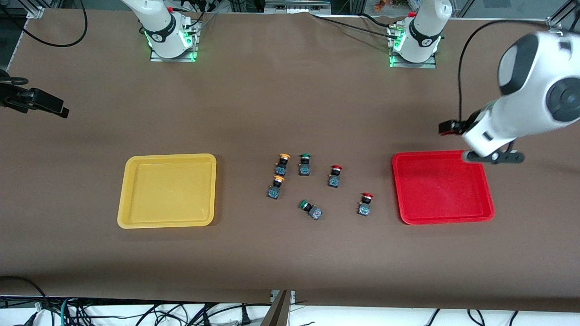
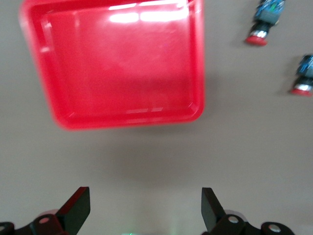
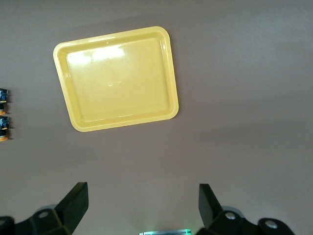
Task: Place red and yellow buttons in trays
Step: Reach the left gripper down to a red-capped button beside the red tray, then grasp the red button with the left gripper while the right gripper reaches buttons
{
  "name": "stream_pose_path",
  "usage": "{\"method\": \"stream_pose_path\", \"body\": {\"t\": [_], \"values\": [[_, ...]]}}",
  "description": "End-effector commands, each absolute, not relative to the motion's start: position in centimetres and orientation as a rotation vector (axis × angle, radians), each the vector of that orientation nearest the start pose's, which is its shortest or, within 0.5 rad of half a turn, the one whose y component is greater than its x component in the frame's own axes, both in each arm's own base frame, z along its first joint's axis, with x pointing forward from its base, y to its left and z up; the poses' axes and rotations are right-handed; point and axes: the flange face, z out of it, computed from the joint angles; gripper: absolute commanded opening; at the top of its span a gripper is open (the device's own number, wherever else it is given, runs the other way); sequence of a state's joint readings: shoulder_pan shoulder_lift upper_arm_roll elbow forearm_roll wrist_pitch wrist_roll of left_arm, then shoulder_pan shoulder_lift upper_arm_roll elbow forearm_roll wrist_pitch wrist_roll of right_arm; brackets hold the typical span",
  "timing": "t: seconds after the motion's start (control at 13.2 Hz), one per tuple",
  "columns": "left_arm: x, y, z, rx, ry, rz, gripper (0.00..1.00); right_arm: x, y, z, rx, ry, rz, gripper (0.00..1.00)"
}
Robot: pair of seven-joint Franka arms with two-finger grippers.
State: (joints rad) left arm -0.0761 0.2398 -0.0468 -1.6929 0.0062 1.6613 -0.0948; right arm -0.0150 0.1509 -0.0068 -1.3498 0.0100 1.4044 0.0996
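Note:
The yellow tray (image 1: 167, 190) lies toward the right arm's end of the table, and the red tray (image 1: 442, 186) toward the left arm's end. Both are empty. Between them stand two yellow buttons (image 1: 283, 164) (image 1: 277, 186) and two red buttons (image 1: 335, 175) (image 1: 365, 203). My left gripper (image 2: 145, 205) is open and empty, up in the air over the table by the red tray's (image 2: 122, 63) rim. The red buttons (image 2: 264, 22) (image 2: 303, 76) show in the left wrist view. My right gripper (image 3: 142, 203) is open and empty, high over bare table beside the yellow tray (image 3: 117, 78).
Two green-capped switches (image 1: 304, 164) (image 1: 310, 209) sit among the buttons, the second lying on its side. The left arm's white wrist (image 1: 525, 90) hangs over the red tray's corner. The right hand (image 1: 34, 100) is at the table's edge. Cables run along the front edge.

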Motion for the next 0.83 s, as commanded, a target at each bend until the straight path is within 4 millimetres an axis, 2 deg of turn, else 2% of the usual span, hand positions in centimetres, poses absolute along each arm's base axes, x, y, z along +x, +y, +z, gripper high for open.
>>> {"method": "stream_pose_path", "body": {"t": [0.0,0.08,0.23,0.3,0.45,0.6,0.75], "values": [[63.5,-10.5,39.9,-3.132,0.118,0.325,1.00,58.5,-1.3,62.6,-3.138,0.179,0.154,1.00],[64.1,-13.0,38.1,-3.133,0.174,0.282,1.00,58.6,-1.2,62.2,-3.137,0.186,0.164,1.00],[65.1,-16.5,35.5,-3.147,0.244,0.170,1.00,58.8,-1.2,62.0,-3.139,0.189,0.159,1.00],[65.2,-18.7,34.7,-3.151,0.294,0.101,1.00,59.3,-1.2,60.9,-3.138,0.188,0.192,1.00],[65.6,-22.0,32.6,-3.155,0.363,-0.004,1.00,60.1,-1.1,59.1,-3.135,0.183,0.234,1.00],[66.5,-23.0,29.2,-3.152,0.395,-0.110,1.00,61.9,0.1,54.9,-3.132,0.137,0.339,1.00],[67.3,-23.4,25.8,-3.102,0.465,-0.224,1.00,63.5,2.0,51.9,-3.132,0.101,0.340,1.00]]}}
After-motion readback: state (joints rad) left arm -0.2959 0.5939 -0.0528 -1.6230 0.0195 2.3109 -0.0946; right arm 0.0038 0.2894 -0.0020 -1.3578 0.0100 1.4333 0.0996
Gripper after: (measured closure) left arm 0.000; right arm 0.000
